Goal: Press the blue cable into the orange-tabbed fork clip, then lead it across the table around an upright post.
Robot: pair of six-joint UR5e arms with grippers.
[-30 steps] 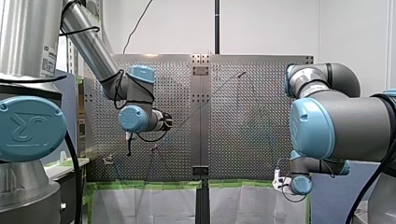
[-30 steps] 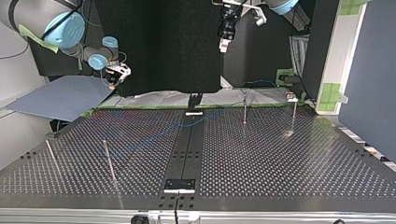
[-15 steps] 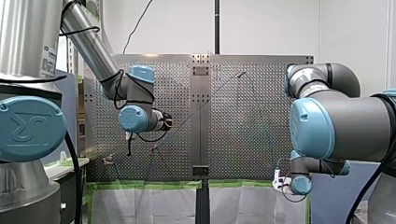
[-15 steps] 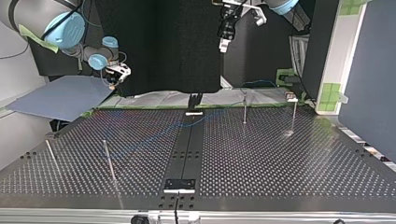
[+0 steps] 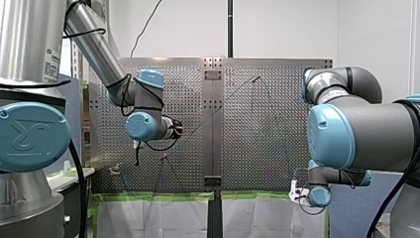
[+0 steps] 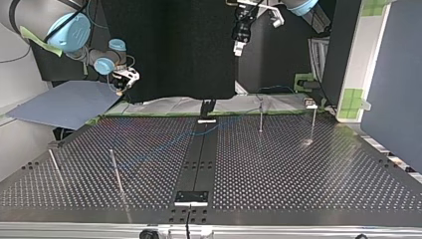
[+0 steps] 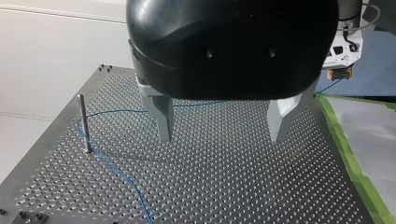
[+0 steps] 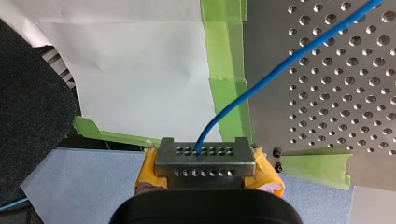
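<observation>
Two grippers share this step, and only one has the cable. At the front view's left, my left gripper (image 7: 222,137) hangs above the perforated table (image 7: 243,186), its metal fingers wide apart with nothing between them. Beside it in the left wrist view stands an upright post (image 7: 83,123). The blue cable (image 7: 121,175) bends at the post's foot and lies slack on the plate. Farther right, off the table's taped edge, my right gripper (image 8: 201,156) is clamped on the cable's end between its yellow pads (image 8: 266,179). The fork clip is too small to make out, so I cannot tell whether the cable sits in it. The step in hand looks to be the lead around the post. To do it well, my right arm should draw low and gently, so the bend hugs the post's foot rather than riding up it. My left gripper can press the cable down near the post if it lifts.
</observation>
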